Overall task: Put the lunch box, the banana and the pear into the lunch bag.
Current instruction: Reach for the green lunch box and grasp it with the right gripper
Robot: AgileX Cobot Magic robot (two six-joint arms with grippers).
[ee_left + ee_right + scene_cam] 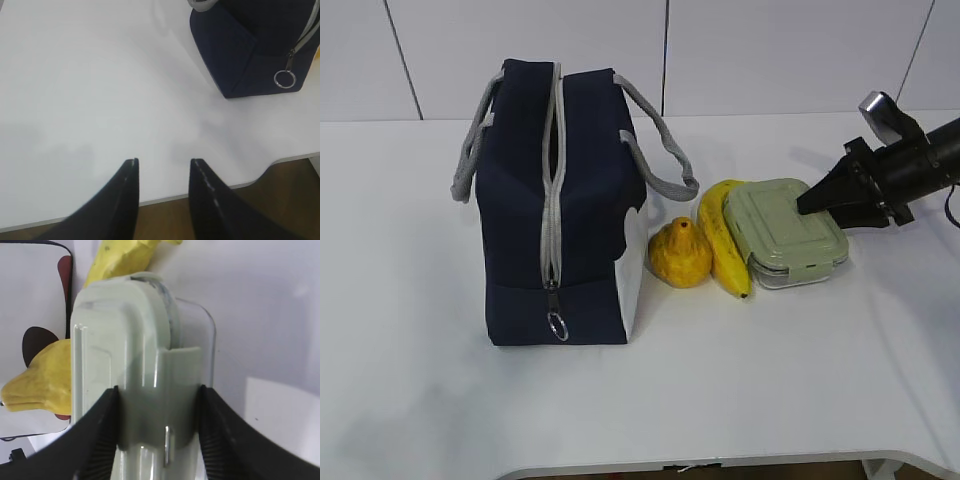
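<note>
You had a boxy navy-blue matt fabric lunch bag with a shiny metal ring pull, a clear glass lunch box under a smooth sage-green plastic lid, on a smooth white desk.

A plain white desk is seen, its front edge showing at the bottom of the exterior view. Four things are carried directly on it. A navy lunch bag is stood upright left of the middle, its grey zipper and ring pull turned toward the front. Just beside its white side panel a pear is set. A banana is laid to the right of the pear, close against it, and a lunch box with a pale green lid is placed touching the banana's right side.
</note>
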